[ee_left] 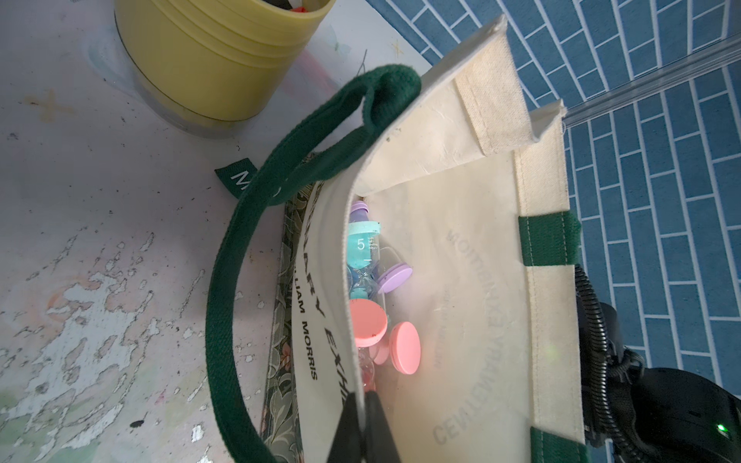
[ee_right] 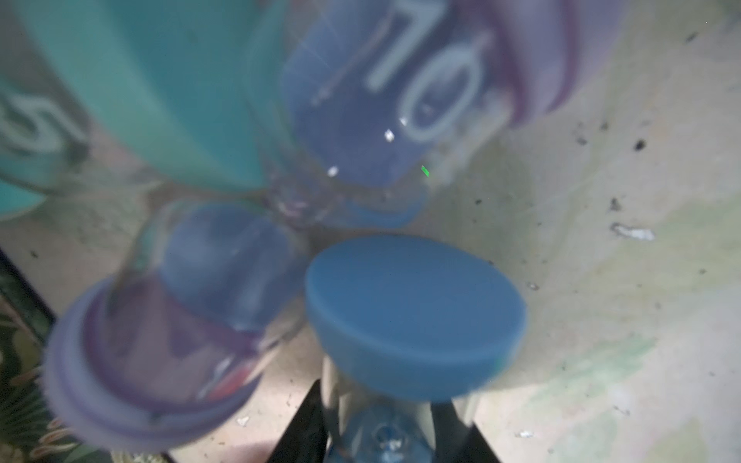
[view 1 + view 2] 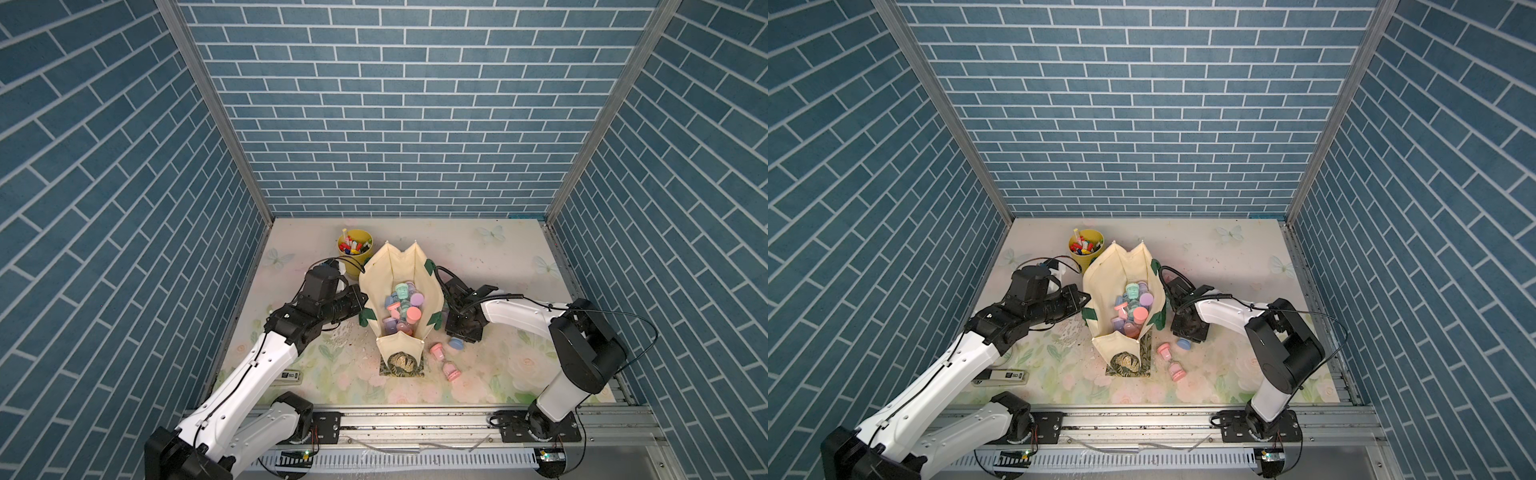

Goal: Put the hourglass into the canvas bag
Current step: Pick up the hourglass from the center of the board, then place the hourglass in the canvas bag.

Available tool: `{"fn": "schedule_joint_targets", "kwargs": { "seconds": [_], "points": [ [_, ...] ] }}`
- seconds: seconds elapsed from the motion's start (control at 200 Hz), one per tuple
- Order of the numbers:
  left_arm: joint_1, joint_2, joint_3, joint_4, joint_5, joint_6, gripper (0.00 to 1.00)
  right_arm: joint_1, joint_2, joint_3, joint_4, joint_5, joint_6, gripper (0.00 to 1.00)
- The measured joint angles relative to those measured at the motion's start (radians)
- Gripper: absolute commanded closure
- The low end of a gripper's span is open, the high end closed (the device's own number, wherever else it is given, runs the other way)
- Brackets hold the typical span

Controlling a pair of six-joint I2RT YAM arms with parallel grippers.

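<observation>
- Top views: the canvas bag [image 3: 376, 282] stands mid-counter [image 3: 498, 266], its mouth open and many hourglasses inside. The left arm [image 3: 266, 353] reaches in from the left, its jaws at the bag's left rim. The right arm [image 3: 519, 311] is down just right of the bag, its jaws over the blue hourglass [image 3: 455, 343] on the counter. A pink hourglass [image 3: 444, 360] lies nearer, apart from both arms.
- Left wrist: the left jaws are closed flat on the bag's [image 1: 461, 280] near wall at the rim, pinching the canvas and holding the mouth apart.
- Right wrist: the right jaws are closed on the blue hourglass's [image 2: 413, 316] glass body, just under its cap. A purple hourglass [image 2: 200, 300] lies just beside it.
- Step: the pick looks made, so the carry comes next. That calls for a straight lift clear of the purple neighbour, a move left over the rim, and a release above the pile.
</observation>
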Motion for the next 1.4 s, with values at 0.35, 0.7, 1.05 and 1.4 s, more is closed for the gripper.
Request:
{"fn": "schedule_joint_targets", "kwargs": {
  "seconds": [0.35, 0.7, 1.05, 1.4],
  "points": [
    [0.0, -0.004, -0.005, 0.003, 0.0, 0.0, 1.0, -0.007, -0.053, -0.047, 0.034, -0.003, 0.0, 1.0],
    [0.0, -0.004, -0.005, 0.003, -0.001, 0.0, 1.0, -0.008, -0.36, -0.003, -0.09, 0.122, -0.058, 1.0],
    [0.0, -0.004, -0.005, 0.003, -0.004, 0.0, 1.0, -0.008, -0.458, 0.237, -0.189, 0.176, -0.208, 1.0],
    [0.0, -0.003, -0.005, 0.003, -0.005, 0.0, 1.0, 0.084, -0.376, 0.487, -0.22, 0.159, -0.323, 1.0]
  ]
}}
